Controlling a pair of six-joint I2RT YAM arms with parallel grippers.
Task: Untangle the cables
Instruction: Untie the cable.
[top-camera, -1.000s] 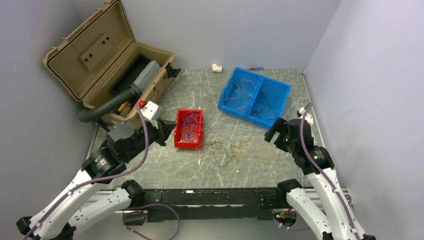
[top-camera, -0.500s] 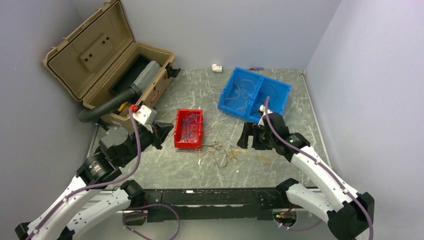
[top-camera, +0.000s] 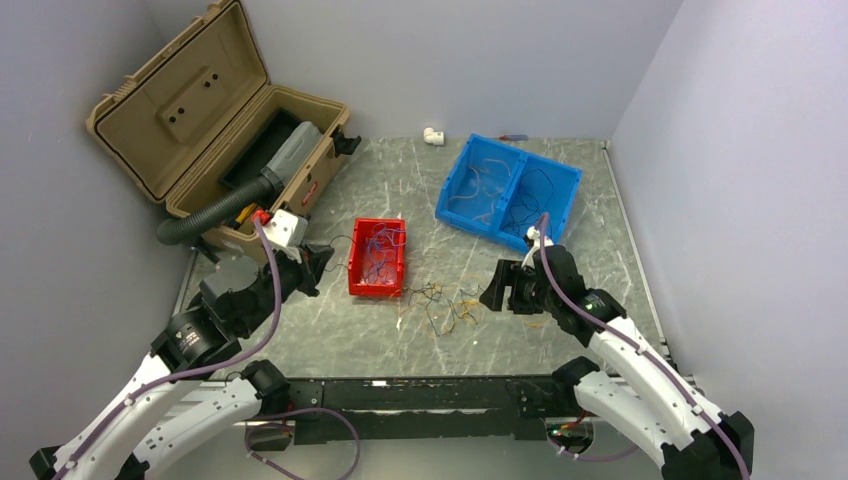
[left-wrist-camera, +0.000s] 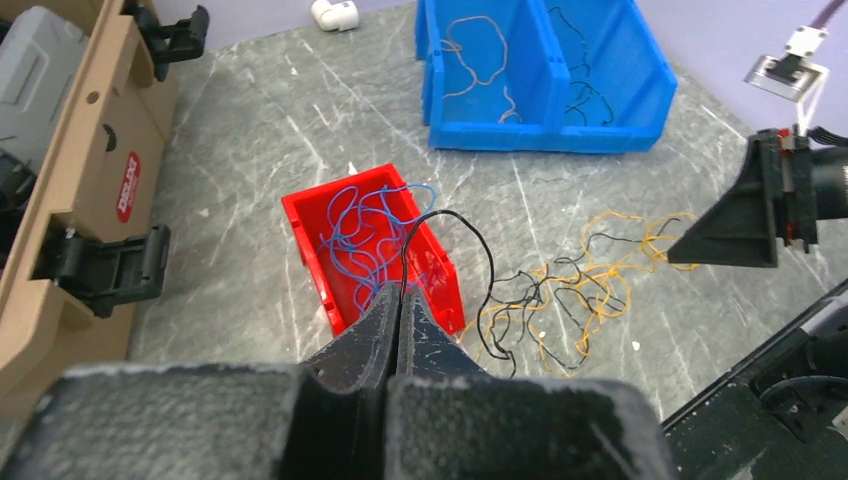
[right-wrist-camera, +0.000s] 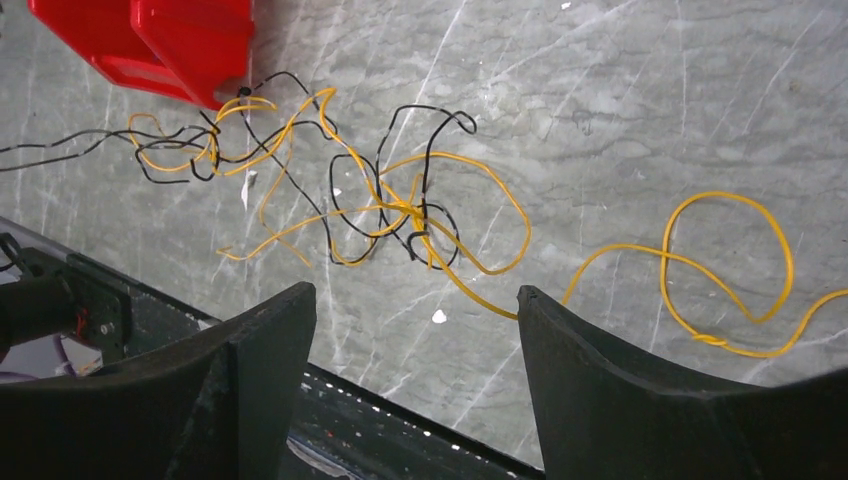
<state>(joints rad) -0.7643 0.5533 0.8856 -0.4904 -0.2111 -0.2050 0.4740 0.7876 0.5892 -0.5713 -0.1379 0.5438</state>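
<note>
Tangle (top-camera: 445, 305) of black and orange wires on the tabletop (top-camera: 400, 190), near side of the red bin (top-camera: 377, 258). Left tool (left-wrist-camera: 398, 300) clamped on one black wire (left-wrist-camera: 455, 222) — probably the pull-out step. Right tool (right-wrist-camera: 412, 300), jaws apart, should next pin the knot (right-wrist-camera: 412, 212).

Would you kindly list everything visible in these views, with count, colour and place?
Cable tangle: one, yellow-orange and black, mid-table.
Held cable: one, black, pinched by left tool.
Red bin: one, left of tangle, holding blue cables.
Blue bin: one, far side; orange strands left compartment, black strands right.
Case: one, tan, open, far left.
Hose: one, black, corrugated, hanging from case.
Fitting: one, white, far edge.
Left tool: one, black, shut on held cable.
Right tool: one, black, open, right of tangle.
</note>
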